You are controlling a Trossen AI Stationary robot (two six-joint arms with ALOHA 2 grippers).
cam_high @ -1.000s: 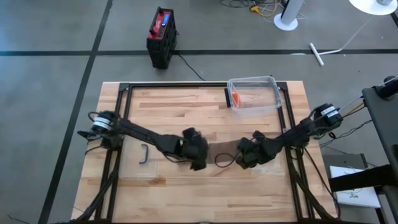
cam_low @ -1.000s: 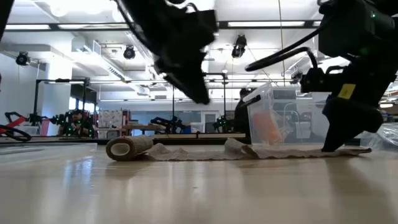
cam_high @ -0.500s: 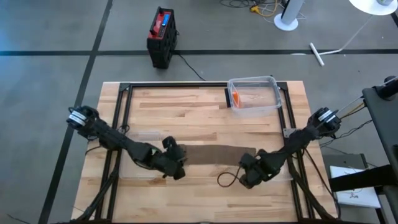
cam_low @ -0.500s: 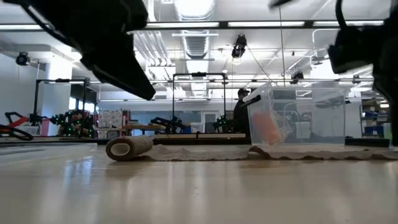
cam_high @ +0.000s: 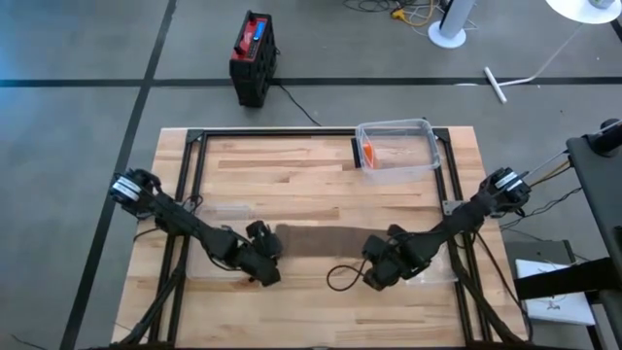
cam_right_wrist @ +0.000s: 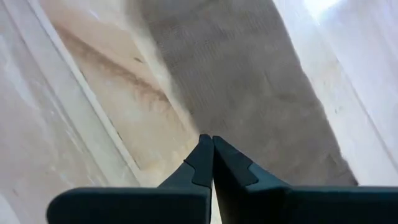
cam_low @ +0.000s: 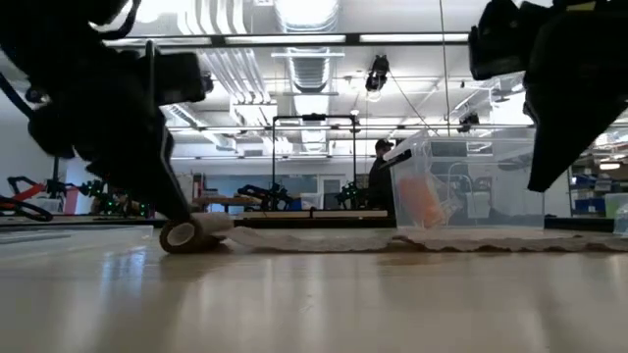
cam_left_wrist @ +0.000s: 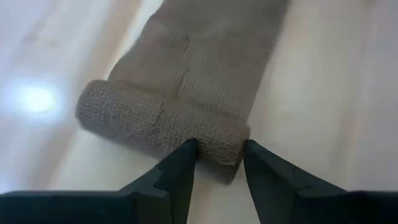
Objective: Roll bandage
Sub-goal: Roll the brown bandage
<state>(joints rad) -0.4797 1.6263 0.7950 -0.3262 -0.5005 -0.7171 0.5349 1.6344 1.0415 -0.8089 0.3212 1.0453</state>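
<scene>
From the high view, the long brown woven-fabric bandage [cam_high: 326, 240] lies flat along the pale wooden plank bench [cam_high: 292, 165], stretched between the two arms: the left claw [cam_high: 260, 261] sits at its rolled end and the right claw [cam_high: 374, 275] just beside its loose end, with a clear plastic bin [cam_high: 397, 149] holding something orange well apart on the far side. In the low view the small rolled part [cam_low: 188, 233] rests on the bench directly under the left arm's dark bulk, and the unrolled strip runs away from it in a thin, slightly rippled layer, which suggests a light, limp cloth that will wrinkle and slide rather than hold its shape. The left wrist view shows the left claw [cam_left_wrist: 219, 163] part-spread, its two dark fingers [cam_left_wrist: 180, 168] straddling one end of the short knitted cylinder, apparently touching it; whether they actually pinch it I cannot tell. The coarse weave should give good friction, so the roll's end faces look like the sensible place to take hold, gently, as squeezing would likely flatten it. In the right wrist view the right claw [cam_right_wrist: 212, 160] is pressed together, its tips at the strip's edge, holding nothing. No brand, label or legible writing shows in any view.
</scene>
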